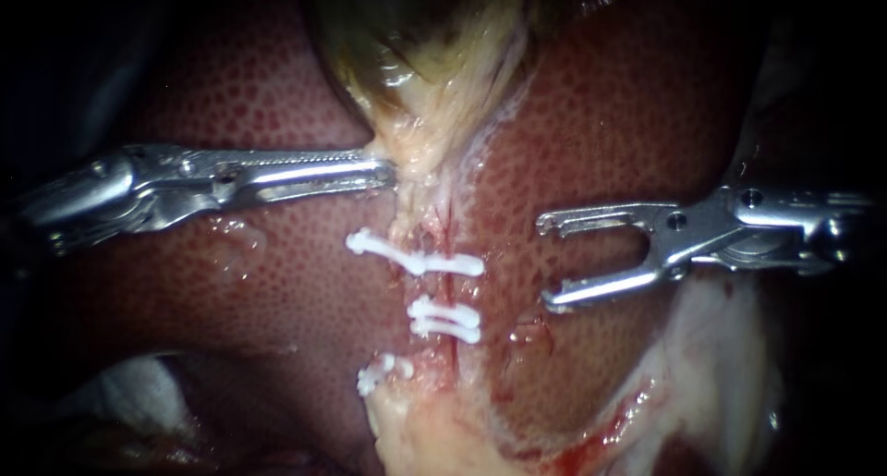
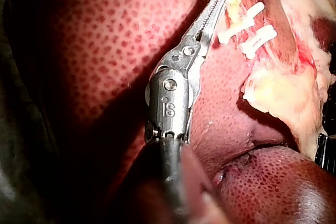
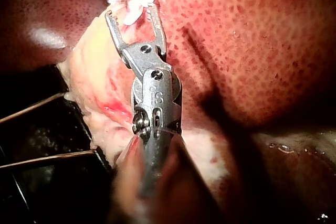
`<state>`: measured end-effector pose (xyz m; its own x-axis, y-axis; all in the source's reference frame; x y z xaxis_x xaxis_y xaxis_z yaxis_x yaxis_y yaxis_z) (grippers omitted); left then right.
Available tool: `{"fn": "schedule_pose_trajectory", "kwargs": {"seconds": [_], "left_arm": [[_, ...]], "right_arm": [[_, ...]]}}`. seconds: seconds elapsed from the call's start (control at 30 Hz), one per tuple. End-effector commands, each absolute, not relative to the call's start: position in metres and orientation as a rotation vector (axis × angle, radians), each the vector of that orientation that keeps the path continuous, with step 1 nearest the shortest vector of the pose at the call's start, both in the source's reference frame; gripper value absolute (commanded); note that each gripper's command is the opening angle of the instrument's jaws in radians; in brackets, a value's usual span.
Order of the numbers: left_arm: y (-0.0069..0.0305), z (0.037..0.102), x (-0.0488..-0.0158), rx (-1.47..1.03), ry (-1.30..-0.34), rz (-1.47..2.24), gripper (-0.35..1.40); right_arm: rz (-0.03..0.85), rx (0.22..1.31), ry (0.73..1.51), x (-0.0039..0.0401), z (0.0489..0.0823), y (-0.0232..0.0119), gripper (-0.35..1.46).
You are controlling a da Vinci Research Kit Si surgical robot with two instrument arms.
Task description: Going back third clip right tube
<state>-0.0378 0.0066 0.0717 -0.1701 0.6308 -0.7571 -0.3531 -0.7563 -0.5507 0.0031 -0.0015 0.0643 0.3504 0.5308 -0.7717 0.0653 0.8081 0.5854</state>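
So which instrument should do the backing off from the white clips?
Right. The silver forked right instrument stands open and empty beside the white plastic clips, free to withdraw; the left instrument grips pale yellow tissue.

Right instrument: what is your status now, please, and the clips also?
Left instrument jaws shut on pale tissue under gallbladder. Right instrument jaws open, empty, not touching clips. Three white clips in place. Only liver between.

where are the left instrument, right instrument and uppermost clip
left instrument (image 1: 392, 169), endoscope view, tips of its jaws shut on the gallbladder (image 1: 425, 60)
right instrument (image 1: 545, 262), endoscope view, midway between its open jaw tips
uppermost clip (image 1: 416, 262), endoscope view, middle of its bar
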Motion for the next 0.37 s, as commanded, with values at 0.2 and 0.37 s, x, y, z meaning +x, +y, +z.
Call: {"fn": "schedule_pose_trajectory", "kwargs": {"seconds": [0.2,0.37], "left_arm": [[0.0065,0.0717,-0.0377,-1.456,-0.332,1.981,-0.35],[0.0065,0.0717,-0.0377,-1.457,-0.333,1.981,-0.35]], "right_arm": [[0.325,0.587,1.190,0.0031,0.0643,-0.0015,0.50],[0.325,0.587,1.190,0.0030,0.0643,-0.0015,0.50]]}}
